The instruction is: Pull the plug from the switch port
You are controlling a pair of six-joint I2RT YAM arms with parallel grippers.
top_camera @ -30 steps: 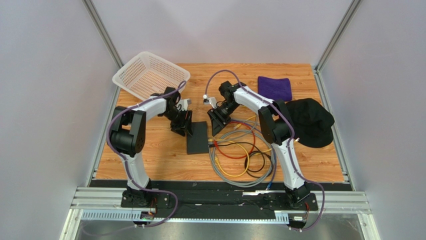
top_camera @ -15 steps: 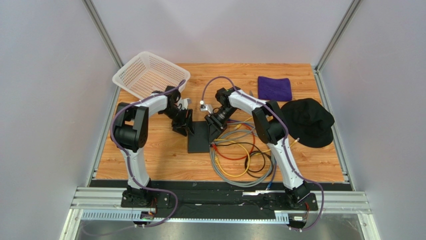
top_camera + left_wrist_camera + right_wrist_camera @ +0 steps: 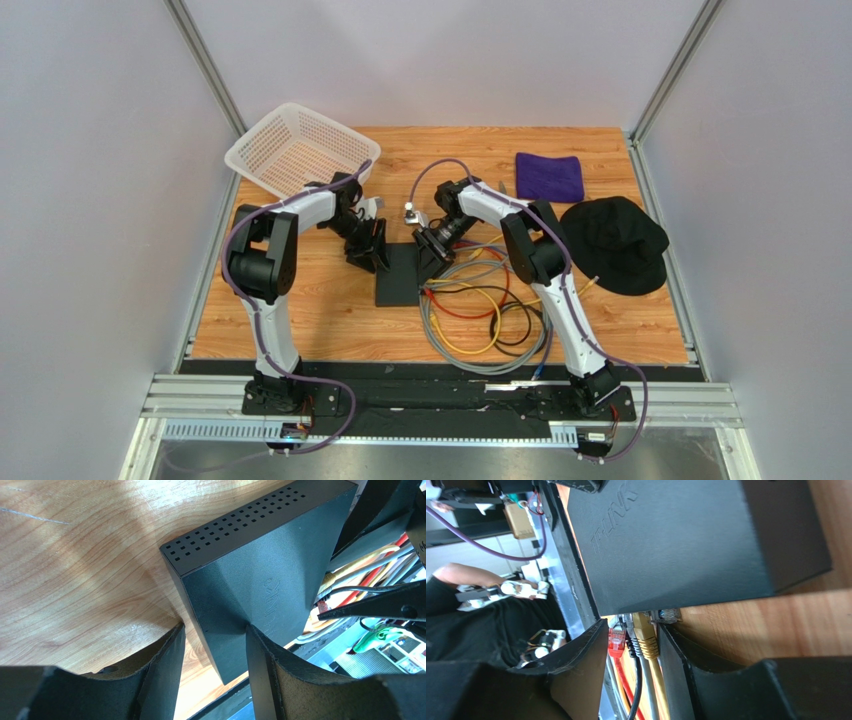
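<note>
Only in the right wrist view: yellow plug [image 3: 644, 636] between parted jaws; left jaws apart astride switch [image 3: 260, 580].

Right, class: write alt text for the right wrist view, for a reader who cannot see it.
Close up, the right gripper reaches with open fingers around a cluster of plugs, red, black and yellow, seated in the edge of the flat black switch. The switch lies on the wooden table; cables trail back between the fingers.
</note>
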